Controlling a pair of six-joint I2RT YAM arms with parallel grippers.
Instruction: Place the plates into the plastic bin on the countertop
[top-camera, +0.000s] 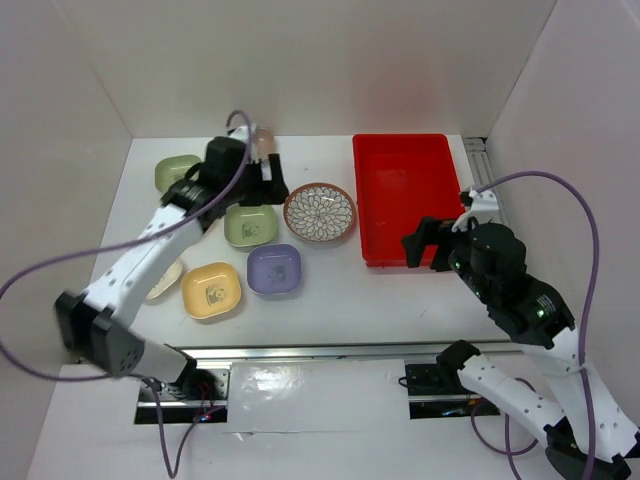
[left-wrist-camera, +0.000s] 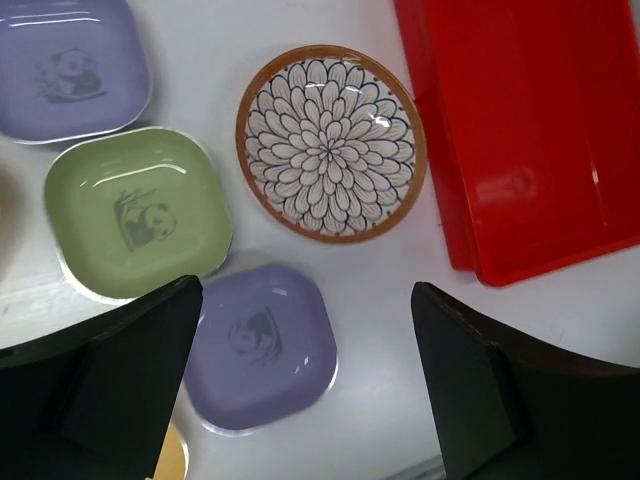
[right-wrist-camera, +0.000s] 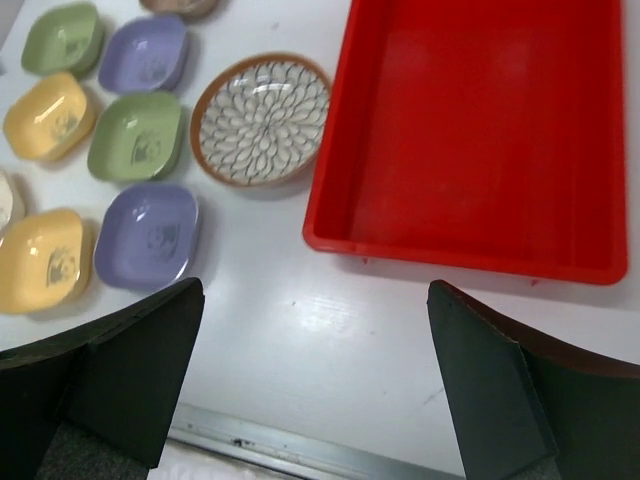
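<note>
Left gripper (left-wrist-camera: 305, 300) and right gripper (right-wrist-camera: 315, 295) gape apart, empty.
Right wrist view shows a lilac dish (right-wrist-camera: 145, 50) at the round plate's (right-wrist-camera: 260, 120) 10 o'clock; overhead the left arm (top-camera: 150, 240) covers it.

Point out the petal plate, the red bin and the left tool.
petal plate (top-camera: 319, 212): top external view, centre of the pattern.
red bin (top-camera: 405, 190): top external view, bare floor.
left tool (left-wrist-camera: 306, 292): left wrist view, midway between its fingertips.

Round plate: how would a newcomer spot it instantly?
Find the big red bin on the right. Just left of it, not touching, lies the round plate. It alone is round, brown-rimmed, petal-patterned; the pastel dishes nearby are rounded squares.
</note>
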